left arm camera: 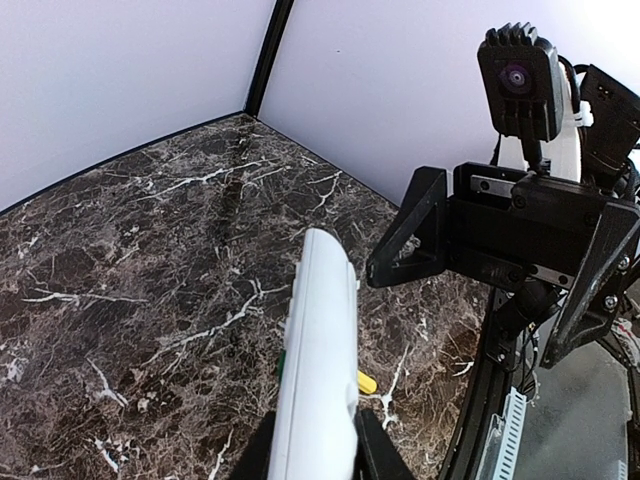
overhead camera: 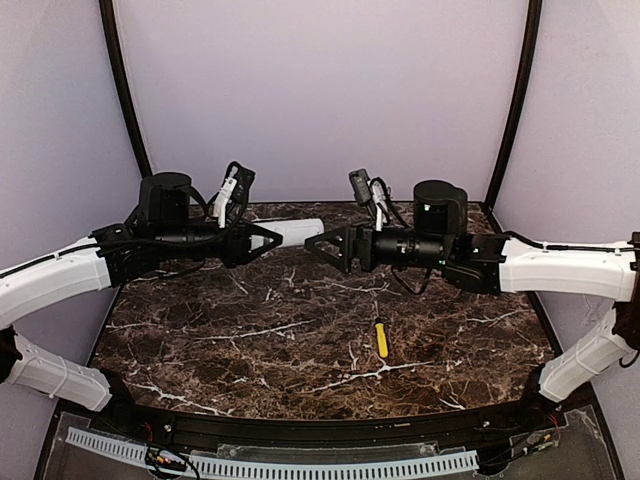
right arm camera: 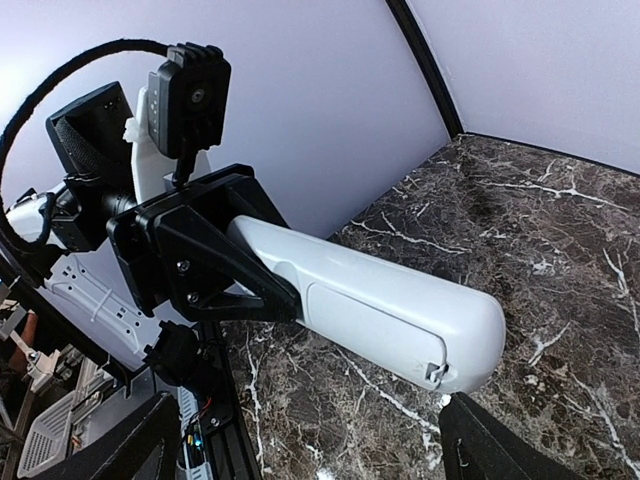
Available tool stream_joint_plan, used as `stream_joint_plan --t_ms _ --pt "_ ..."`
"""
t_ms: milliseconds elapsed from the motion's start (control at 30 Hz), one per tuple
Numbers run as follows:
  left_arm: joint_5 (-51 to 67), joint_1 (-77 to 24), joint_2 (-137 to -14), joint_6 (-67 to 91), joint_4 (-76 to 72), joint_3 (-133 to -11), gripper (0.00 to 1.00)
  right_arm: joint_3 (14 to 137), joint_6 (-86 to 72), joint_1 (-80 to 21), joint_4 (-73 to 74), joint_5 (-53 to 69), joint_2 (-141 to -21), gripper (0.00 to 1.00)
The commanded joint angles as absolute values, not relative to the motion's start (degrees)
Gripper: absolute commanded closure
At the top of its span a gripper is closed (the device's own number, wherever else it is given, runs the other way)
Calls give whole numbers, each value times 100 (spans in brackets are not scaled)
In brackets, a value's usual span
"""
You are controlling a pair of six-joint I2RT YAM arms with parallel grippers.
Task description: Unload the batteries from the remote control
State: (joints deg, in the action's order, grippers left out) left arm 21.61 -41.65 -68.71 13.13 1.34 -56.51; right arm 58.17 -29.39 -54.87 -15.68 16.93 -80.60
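The white remote control (overhead camera: 296, 231) is held level above the back of the table, and my left gripper (overhead camera: 272, 236) is shut on one end of it. In the left wrist view the remote control (left arm camera: 320, 350) runs up from between my fingers (left arm camera: 385, 455). The right wrist view shows the remote control (right arm camera: 390, 305) back side up, its battery cover (right arm camera: 375, 318) closed with the latch near the free end. The batteries are hidden. My right gripper (overhead camera: 316, 243) stands open just off the remote's free end, with its fingers (right arm camera: 495, 448) below the remote and not touching it.
A yellow-handled tool with a black tip (overhead camera: 381, 338) lies on the dark marble table (overhead camera: 250, 330), right of centre. Its yellow end peeks out from behind the remote (left arm camera: 367, 382). Purple walls and black corner posts close in the back and sides.
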Motion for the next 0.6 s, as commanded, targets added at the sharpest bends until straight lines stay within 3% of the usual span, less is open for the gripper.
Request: stream_joint_plan --t_ms 0,567 --pt "2245 -4165 -6768 1374 -58 -5733 100 5989 -2876 -5491 -1727 1754 -8138 11" --pt "2344 -4164 -6812 1440 -96 -5729 100 6168 -2838 -5493 -1793 1898 -8367 11"
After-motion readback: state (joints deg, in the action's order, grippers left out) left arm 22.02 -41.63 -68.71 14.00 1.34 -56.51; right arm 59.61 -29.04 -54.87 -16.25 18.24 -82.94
